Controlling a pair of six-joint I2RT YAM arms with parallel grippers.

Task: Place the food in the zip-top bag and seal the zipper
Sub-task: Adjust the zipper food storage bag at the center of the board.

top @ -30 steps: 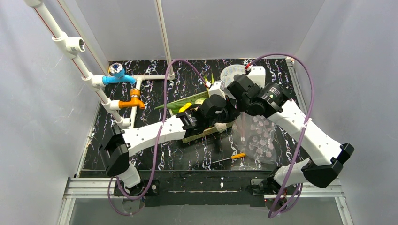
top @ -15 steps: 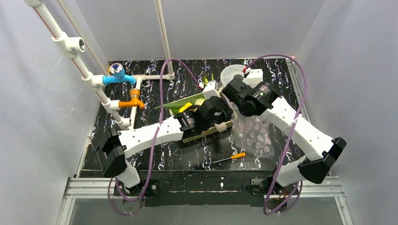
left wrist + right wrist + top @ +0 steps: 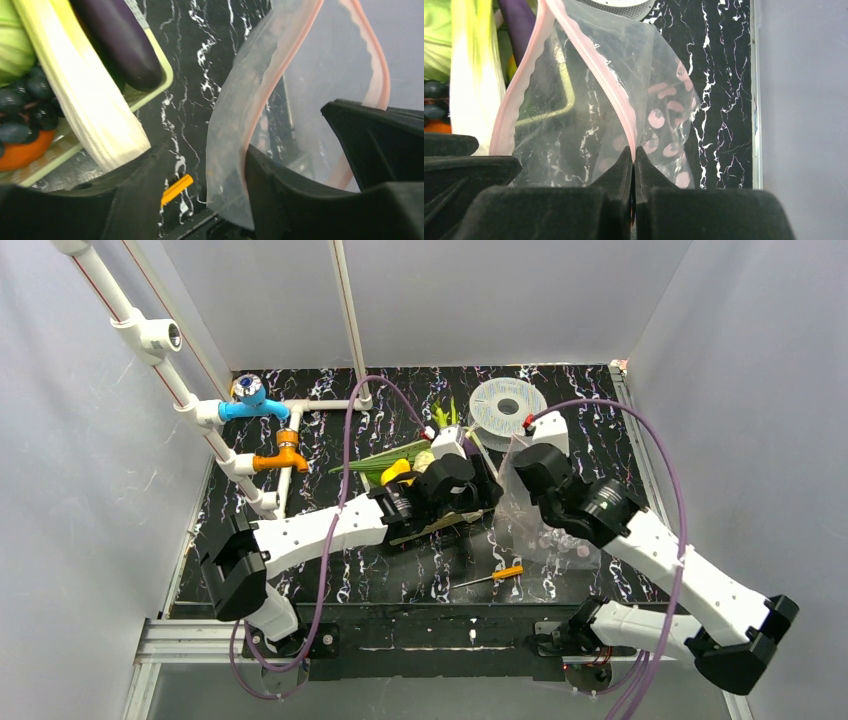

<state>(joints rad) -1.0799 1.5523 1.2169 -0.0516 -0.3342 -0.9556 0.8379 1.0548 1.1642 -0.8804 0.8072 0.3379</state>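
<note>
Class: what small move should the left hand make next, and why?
Probably withdraw the open left hand and reach for the leek: the right hand pinches the zipper, holding up the zip-top bag, which looks empty.

The crinkly clear plastic zip-top bag [image 3: 569, 125], spotted pink low down, stands raised with its mouth gaping. Its pinkish-red zipper strip [image 3: 591, 65] is unsealed, with one lip pinched in the right gripper [image 3: 634, 150]. The food is outside the bag, just to its left: a long white-green leek [image 3: 80, 90], a purple eggplant [image 3: 122, 42] and a green cabbage [image 3: 12, 40] lie in a pale-green basket [image 3: 167, 75].
</note>
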